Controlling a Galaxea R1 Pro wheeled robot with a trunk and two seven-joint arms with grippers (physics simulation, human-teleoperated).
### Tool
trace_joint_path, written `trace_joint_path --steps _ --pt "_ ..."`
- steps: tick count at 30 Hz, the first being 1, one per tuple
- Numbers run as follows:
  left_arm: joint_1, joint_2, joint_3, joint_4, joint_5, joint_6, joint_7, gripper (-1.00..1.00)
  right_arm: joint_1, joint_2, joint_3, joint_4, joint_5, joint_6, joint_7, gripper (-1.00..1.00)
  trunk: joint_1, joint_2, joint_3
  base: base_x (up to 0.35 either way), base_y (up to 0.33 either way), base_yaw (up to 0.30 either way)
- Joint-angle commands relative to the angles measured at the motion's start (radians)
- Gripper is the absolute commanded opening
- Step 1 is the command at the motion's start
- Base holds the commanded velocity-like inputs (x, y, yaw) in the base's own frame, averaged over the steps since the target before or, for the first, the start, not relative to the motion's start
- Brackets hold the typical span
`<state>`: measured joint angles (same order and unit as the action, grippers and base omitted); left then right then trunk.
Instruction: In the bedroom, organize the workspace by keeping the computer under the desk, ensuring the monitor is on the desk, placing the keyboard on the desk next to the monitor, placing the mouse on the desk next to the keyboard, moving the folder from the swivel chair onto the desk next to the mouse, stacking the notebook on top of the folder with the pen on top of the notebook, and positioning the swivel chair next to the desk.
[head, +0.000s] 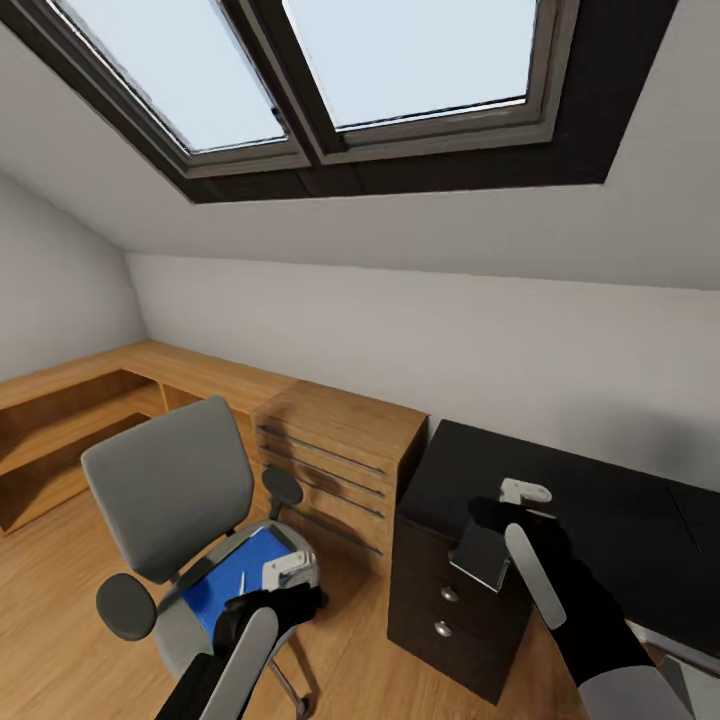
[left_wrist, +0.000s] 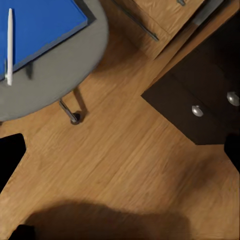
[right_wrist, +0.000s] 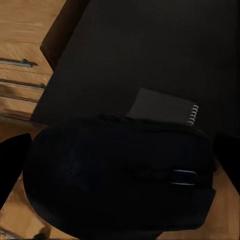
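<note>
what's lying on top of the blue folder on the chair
A thin white pen lies on the blue folder, which rests flat on the swivel chair seat. In the head view the left gripper covers part of the folder, so that patch can't be checked.

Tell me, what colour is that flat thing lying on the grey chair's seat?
Bright blue. The flat rectangular folder shows best in the left wrist view, under a thin white pen.

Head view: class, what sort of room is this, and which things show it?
Probably an attic study or bedroom workspace: slanted skylights overhead, a grey swivel chair, and a black desk with drawers.
</note>
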<state>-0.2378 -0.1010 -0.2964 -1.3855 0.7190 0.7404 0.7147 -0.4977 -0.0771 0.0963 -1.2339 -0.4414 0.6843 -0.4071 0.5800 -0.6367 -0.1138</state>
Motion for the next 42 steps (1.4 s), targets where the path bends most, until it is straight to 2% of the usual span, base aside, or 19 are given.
trace_joint_path --steps 1,3,5,9,11,14,17,21,23,24,28,29,31,32,34,42 --pt "0.006 0.01 -0.001 -0.001 0.011 -0.007 0.01 1.0 -0.001 -0.002 0.001 -0.003 -0.02 0.006 -0.011 -1.0 -0.004 0.006 0.002 -0.001 0.0 -0.276" --pt "0.021 0.046 -0.013 0.002 0.013 -0.043 0.008 1.0 0.002 -0.003 -0.004 -0.009 -0.043 0.023 -0.011 -1.0 -0.011 0.02 0.009 -0.001 0.0 -0.283" --pt "0.042 0.073 -0.056 0.003 0.015 -0.091 0.006 1.0 0.005 -0.004 -0.006 -0.017 -0.054 0.034 -0.012 -1.0 -0.019 0.034 0.015 0.0 0.0 -0.222" --pt "0.076 0.084 -0.111 0.011 0.014 -0.117 0.009 1.0 0.005 -0.003 -0.006 -0.036 -0.058 0.042 -0.022 -1.0 -0.034 0.062 0.028 0.0 0.0 -0.078" --pt "0.083 0.088 -0.126 0.037 0.014 -0.122 0.009 1.0 0.005 -0.003 -0.006 -0.042 -0.06 0.048 -0.044 -1.0 -0.042 0.076 0.034 0.0 0.0 -0.018" --pt "0.086 0.089 -0.133 0.075 0.013 -0.13 0.009 1.0 0.005 -0.003 -0.006 -0.048 -0.061 0.051 -0.062 -1.0 -0.053 0.097 0.043 0.0 0.0 -0.008" --pt "0.088 0.089 -0.14 0.126 0.013 -0.17 0.008 1.0 0.005 -0.003 -0.006 -0.05 -0.061 0.053 -0.07 -1.0 -0.065 0.118 0.053 0.0 0.0 -0.003" --pt "0.089 0.09 -0.187 0.215 0.013 -0.239 0.007 1.0 0.005 -0.003 -0.007 -0.051 -0.062 0.055 -0.074 -1.0 -0.08 0.146 0.065 0.0 0.0 0.0" --pt "0.089 0.09 -0.198 0.257 0.012 -0.275 0.006 1.0 0.005 -0.003 -0.007 -0.051 -0.062 0.055 -0.074 -1.0 -0.088 0.16 0.072 0.0 0.0 0.0" --pt "0.088 0.09 -0.216 0.333 0.012 -0.344 -0.007 1.0 0.005 -0.004 -0.007 -0.052 -0.062 0.055 -0.074 -1.0 -0.092 0.167 0.075 0.0 0.0 0.0" --pt "0.088 0.09 -0.253 0.425 0.01 -0.392 -0.053 1.0 0.005 -0.004 -0.007 -0.052 -0.062 0.055 -0.075 -1.0 -0.107 0.195 0.087 0.0 0.0 0.0" --pt "0.088 0.09 -0.279 0.524 0.008 -0.484 -0.154 1.0 0.005 -0.004 -0.007 -0.052 -0.062 0.054 -0.075 -1.0 -0.111 0.202 0.09 0.0 0.0 0.0" --pt "0.088 0.089 -0.282 0.549 -0.001 -0.493 -0.162 1.0 0.005 -0.004 -0.007 -0.052 -0.062 0.054 -0.075 -1.0 -0.119 0.216 0.097 0.0 0.0 -0.023" --pt "0.089 0.087 -0.284 0.584 -0.023 -0.508 -0.166 1.0 0.005 -0.004 -0.007 -0.052 -0.062 0.054 -0.075 -1.0 -0.122 0.223 0.101 0.0 0.0 -0.11" --pt "0.088 0.084 -0.286 0.615 -0.038 -0.53 -0.168 1.0 0.005 -0.004 -0.007 -0.052 -0.062 0.054 -0.075 -1.0 -0.13 0.237 0.109 0.0 0.0 -0.146" --pt "0.088 0.06 -0.29 0.684 -0.08 -0.597 -0.17 1.0 0.005 -0.003 -0.006 -0.051 -0.062 0.054 -0.074 -1.0 -0.13 0.237 0.117 0.0 0.0 -0.21"
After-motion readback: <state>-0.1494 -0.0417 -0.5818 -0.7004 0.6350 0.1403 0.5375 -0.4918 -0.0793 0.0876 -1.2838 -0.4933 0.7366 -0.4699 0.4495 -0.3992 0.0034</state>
